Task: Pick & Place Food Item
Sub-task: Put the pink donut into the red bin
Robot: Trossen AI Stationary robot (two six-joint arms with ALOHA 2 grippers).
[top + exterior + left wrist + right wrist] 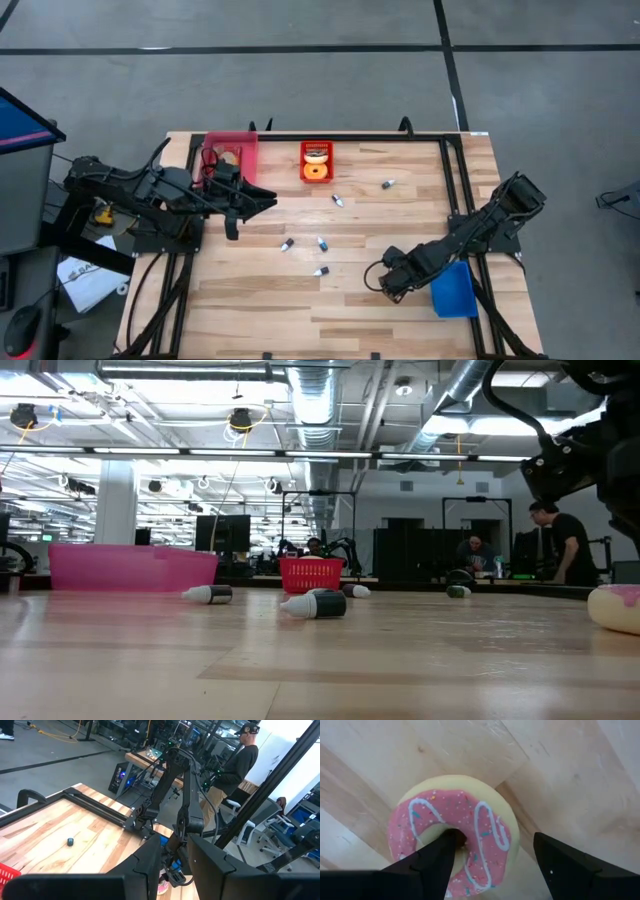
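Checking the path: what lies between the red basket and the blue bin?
In the high view, small dark capsules on bare wood between red basket and blue bin.

Two baskets [231, 148] [317, 160] side by side at worktop [260, 300] far edge. Small bottles [321, 243] scattered at middle. Donut [456, 832] on worktop at right, beside tray [455, 288] near right edge.

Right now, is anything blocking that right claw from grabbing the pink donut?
Nothing visible. The right claw is open directly over the pink donut, one finger over its hole and the other past its outer edge, with only bare table around it.
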